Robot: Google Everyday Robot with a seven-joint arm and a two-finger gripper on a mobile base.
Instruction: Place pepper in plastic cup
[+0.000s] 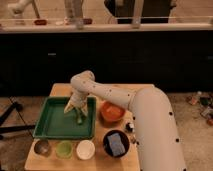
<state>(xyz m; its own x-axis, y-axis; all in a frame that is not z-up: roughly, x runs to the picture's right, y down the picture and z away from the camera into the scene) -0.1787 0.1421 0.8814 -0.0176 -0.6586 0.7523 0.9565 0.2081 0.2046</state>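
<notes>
The pepper (79,118), slim and green, lies in the green tray (47,131) toward its right side. My gripper (76,109) points down right over the pepper, its pale fingers spread to either side of the pepper's upper end. I cannot tell whether they touch it. The plastic cup (63,149), pale green, stands at the table's front edge between a metal cup (41,147) and a white cup (85,149).
An orange bowl (112,111) sits right of the tray. A black bowl holding a blue-grey pad (116,142) stands at the front right. My arm sweeps in from the lower right over the table's right side. A dark counter wall runs behind.
</notes>
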